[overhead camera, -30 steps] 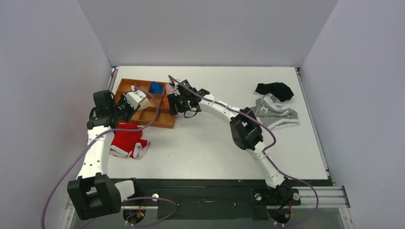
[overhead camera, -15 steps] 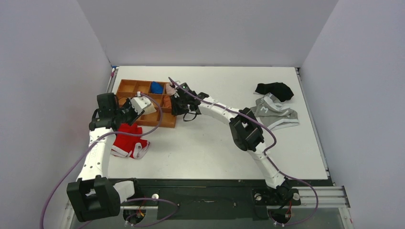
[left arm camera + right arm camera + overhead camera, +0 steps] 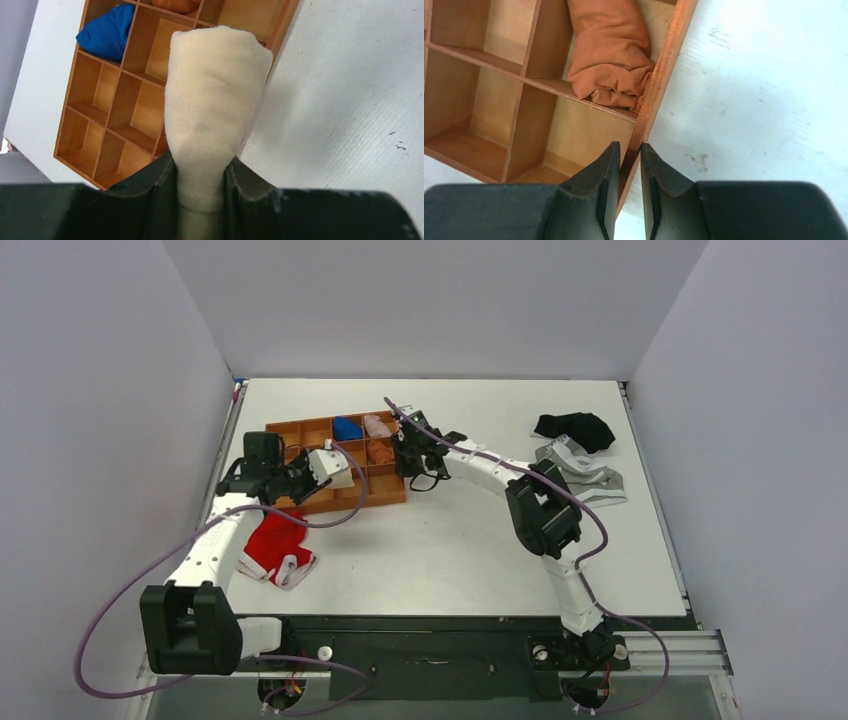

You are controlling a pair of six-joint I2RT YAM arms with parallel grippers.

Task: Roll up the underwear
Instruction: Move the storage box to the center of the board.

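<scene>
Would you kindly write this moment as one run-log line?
left claw: shut on underwear roll, over wooden tray | right claw: shut on tray wall | roll: not yet in a compartment

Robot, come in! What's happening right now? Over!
Right gripper shut on tray wall. Left gripper shut on cream roll, above tray. Nothing in the way. Over.

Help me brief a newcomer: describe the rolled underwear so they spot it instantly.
On the white table's left half sits a wooden divided tray. Over its near side the left tool pinches the underwear, a soft roll. It is plain cream, unlike the blue roll and orange roll in the tray and the red garment nearby.
</scene>
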